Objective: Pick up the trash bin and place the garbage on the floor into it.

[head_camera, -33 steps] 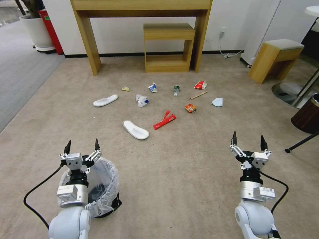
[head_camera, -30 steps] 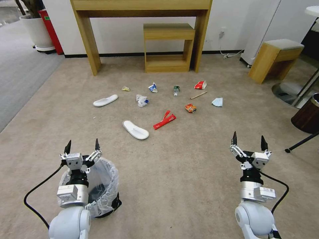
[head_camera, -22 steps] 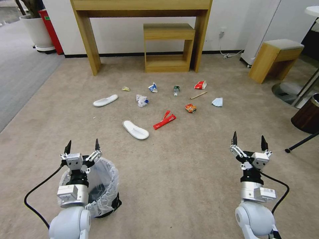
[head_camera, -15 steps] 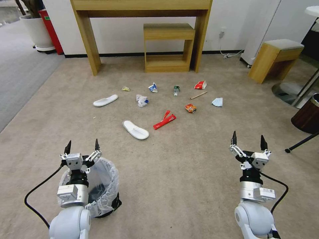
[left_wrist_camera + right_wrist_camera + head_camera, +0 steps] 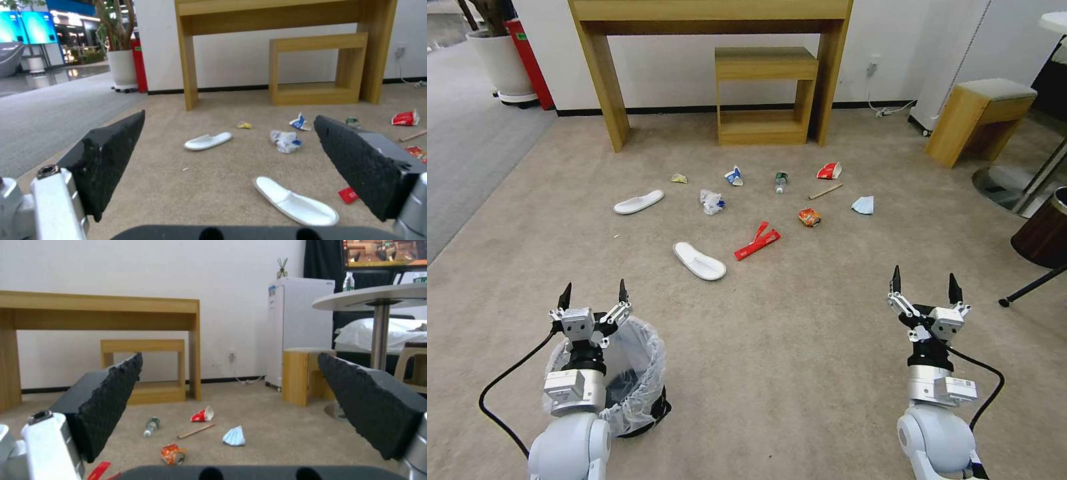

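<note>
Left gripper (image 5: 594, 294) spread wide above the trash bin (image 5: 639, 373), at 7 o'clock on the floor (image 5: 800, 347); bin not yet gripped. Garbage (image 5: 699, 261) scattered toward 12. Right gripper (image 5: 924, 282) wide, empty, 4 o'clock; next likely: left descends onto bin rim.

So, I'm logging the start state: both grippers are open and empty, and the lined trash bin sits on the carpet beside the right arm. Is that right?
Not quite. The trash bin sits beside the left arm, just under the left gripper, as the head view shows. The rest holds: the left gripper and right gripper are both open and empty, and the bin stands on the carpet.
</note>
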### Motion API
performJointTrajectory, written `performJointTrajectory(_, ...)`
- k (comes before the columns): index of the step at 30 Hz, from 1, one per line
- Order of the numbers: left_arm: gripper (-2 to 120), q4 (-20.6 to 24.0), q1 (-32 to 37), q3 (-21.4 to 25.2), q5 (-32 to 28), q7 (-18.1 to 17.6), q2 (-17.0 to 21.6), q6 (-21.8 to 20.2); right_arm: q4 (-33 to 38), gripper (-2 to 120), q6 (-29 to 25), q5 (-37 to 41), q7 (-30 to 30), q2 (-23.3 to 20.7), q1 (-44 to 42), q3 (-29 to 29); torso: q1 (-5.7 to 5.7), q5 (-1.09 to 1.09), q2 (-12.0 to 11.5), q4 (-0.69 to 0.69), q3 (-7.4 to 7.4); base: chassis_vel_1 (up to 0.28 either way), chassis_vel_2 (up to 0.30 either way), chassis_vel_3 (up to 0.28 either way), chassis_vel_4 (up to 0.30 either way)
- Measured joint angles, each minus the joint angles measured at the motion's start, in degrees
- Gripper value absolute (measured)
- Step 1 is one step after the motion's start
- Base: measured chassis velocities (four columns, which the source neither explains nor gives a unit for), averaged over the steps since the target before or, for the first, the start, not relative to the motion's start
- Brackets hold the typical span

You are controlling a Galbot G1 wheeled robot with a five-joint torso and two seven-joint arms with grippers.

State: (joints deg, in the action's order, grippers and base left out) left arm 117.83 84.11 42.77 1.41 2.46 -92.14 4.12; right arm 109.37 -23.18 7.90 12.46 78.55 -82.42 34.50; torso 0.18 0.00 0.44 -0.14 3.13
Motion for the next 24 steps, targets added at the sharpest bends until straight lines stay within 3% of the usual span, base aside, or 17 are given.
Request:
performJointTrajectory(8, 100, -0.34, -0.14, -0.08, 0.16, 0.00, 0.00, 0.04, -0.58, 97, -0.14, -0.14, 0.10, -0.02, 0.25, 0.09, 0.00, 0.00, 0.00, 0.00, 0.00, 0.011, 0.013, -0.012, -0.016)
performJointTrajectory(24, 100, -0.63, -0.13, -0.02, 0.37, -0.01, 0.01, 0.33, -1.06, 100, -1.05, -0.33, -0.16, 0.07, 0.41, 0.09, 0.00, 0.00, 0.00, 0.01, 0.00, 0.119, 0.113, -0.106, -0.101)
